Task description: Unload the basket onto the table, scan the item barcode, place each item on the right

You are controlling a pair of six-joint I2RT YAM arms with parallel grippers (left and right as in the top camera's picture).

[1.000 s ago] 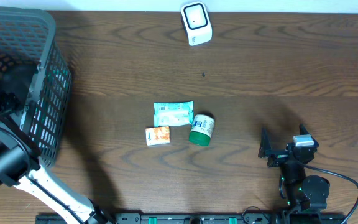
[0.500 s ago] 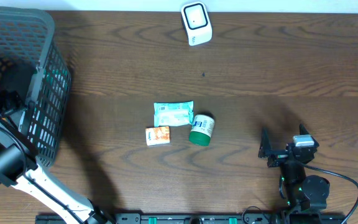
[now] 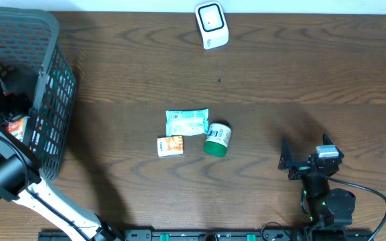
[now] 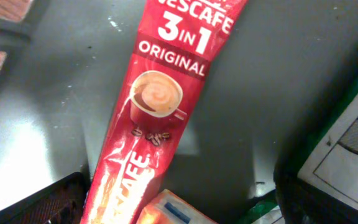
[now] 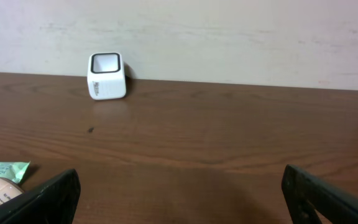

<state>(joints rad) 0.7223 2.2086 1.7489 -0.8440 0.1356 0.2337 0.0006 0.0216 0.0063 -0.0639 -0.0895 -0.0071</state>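
My left gripper (image 4: 178, 214) is down inside the grey basket (image 3: 52, 80) and stands open, its dark fingers (image 4: 39, 202) at the lower corners of the left wrist view. Between and ahead of them lies a red Nescafe 3-in-1 sachet (image 4: 157, 106), with an orange box (image 4: 169, 211) at its lower end and a green-and-white pack (image 4: 347, 143) to the right. Nothing is gripped. The white scanner (image 3: 211, 25) stands at the table's far edge. My right gripper (image 3: 293, 163) rests open over bare wood near the front right.
On the table's middle lie a teal packet (image 3: 187, 122), a small orange box (image 3: 170, 145) and a green-capped bottle (image 3: 218, 139). The basket's tall mesh walls surround the left arm. In the right wrist view the scanner (image 5: 107, 75) faces forward against the wall.
My left arm has shifted a little inside the basket, and a red-orange item now shows beside it. The right arm and the table items have not moved.
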